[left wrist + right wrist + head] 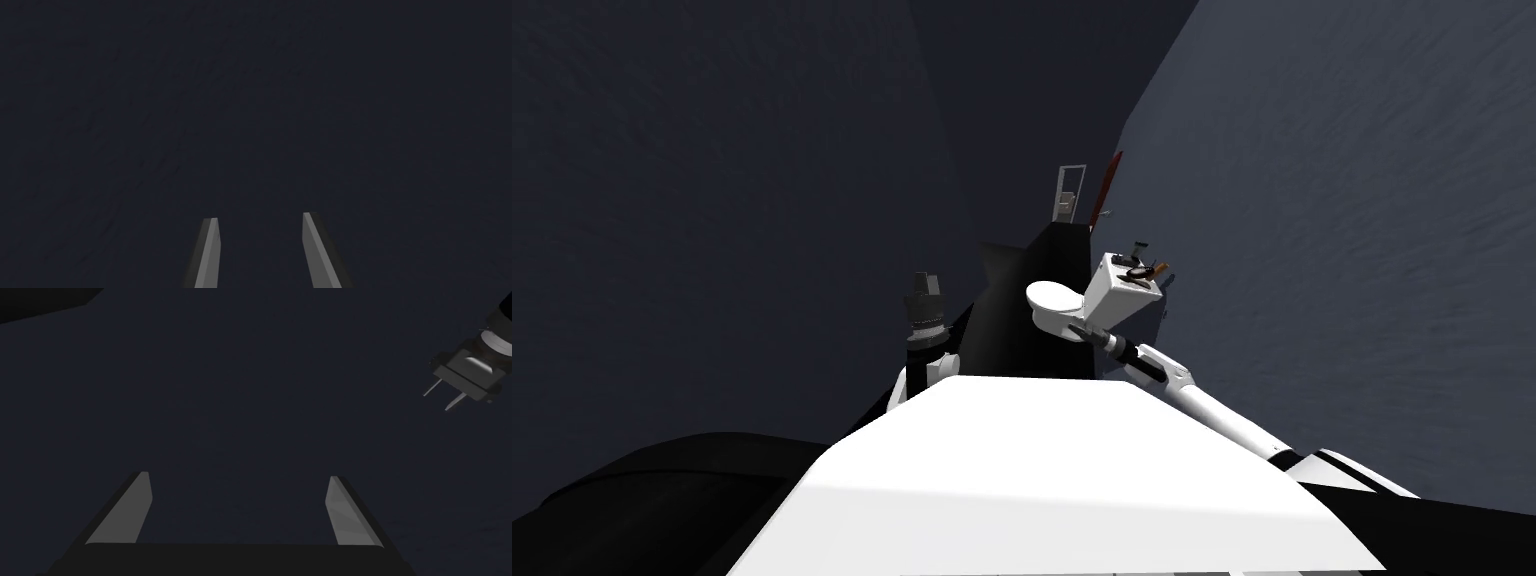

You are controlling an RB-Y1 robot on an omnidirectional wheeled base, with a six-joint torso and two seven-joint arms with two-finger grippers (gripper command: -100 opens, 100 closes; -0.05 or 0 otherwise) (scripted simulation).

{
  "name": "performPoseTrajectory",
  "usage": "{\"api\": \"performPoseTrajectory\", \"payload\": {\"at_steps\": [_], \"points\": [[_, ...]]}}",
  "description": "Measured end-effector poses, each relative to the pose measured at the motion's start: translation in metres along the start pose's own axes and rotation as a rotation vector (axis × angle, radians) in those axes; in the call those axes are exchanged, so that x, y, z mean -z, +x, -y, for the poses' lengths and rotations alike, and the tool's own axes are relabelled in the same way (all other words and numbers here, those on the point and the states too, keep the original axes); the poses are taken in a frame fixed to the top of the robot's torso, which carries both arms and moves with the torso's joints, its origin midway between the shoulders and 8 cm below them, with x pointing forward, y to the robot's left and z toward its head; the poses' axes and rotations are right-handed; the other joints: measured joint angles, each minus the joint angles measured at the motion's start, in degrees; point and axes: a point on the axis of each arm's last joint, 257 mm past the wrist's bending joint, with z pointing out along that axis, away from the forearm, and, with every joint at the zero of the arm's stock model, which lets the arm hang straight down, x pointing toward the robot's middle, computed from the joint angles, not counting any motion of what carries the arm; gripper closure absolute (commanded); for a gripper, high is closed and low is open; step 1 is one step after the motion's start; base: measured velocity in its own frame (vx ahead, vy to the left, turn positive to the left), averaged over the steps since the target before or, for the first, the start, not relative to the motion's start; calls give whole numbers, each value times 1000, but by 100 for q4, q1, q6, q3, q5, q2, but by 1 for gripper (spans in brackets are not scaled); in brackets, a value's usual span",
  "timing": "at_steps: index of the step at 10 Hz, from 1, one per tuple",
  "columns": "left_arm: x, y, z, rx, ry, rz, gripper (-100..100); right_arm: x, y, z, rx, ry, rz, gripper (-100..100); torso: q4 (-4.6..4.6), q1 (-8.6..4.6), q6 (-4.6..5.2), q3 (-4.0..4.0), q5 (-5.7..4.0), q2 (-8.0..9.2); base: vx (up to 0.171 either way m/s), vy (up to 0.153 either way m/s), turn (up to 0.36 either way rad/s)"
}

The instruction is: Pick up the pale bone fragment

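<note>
Progress: nothing grasped, the pick has not started.

- Dim blue-grey textured walls [1362,250] close in on both sides, matte and faintly mottled.
- White glossy toilet with a rounded bowl and a boxy tank [1112,292] stands just ahead of the right claw [1080,330]. That arm reaches toward the bowl.
- In its own wrist view the right claw [239,475] has its flat, blade-like fingers spread wide, with nothing between them.
- The left claw [924,285] is raised, well off to the side of the right claw. Its thin tapered blades are parted with nothing held [260,216], as the right wrist view also shows [436,402].
- Small dark and brown clutter [1140,270] lies on the tank lid, just beyond the right claw.
- The pale bone fragment may be among it, but it is too small to tell.

Left to do: find the fragment, approach, close, lift.
</note>
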Motion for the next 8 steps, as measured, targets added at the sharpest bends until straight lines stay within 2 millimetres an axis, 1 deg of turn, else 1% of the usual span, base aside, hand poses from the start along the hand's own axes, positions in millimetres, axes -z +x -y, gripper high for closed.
{"api": "performPoseTrajectory", "payload": {"at_steps": [1,3,4,7,8], "points": [[0,0,0,0,0,0,0,9,4,8,32,13,-42,-100,0,3,-2,0,1,-1,-44,33,105],[0,0,0,0,0,0,0,23,7,23,59,43,-84,-100,-1,-7,2,-4,-2,-7,-14,6,-11],[0,0,0,0,0,0,0,28,10,29,59,56,-90,-100,-3,-12,2,-7,-3,-13,-27,17,212],[0,0,0,0,0,0,0,57,15,56,138,99,-192,-100,-1,-1,-3,-4,0,-7,-32,30,120],[0,0,0,0,0,0,0,72,11,65,159,122,-222,-100,-1,-2,3,-4,1,-8,-6,15,-40]]}}
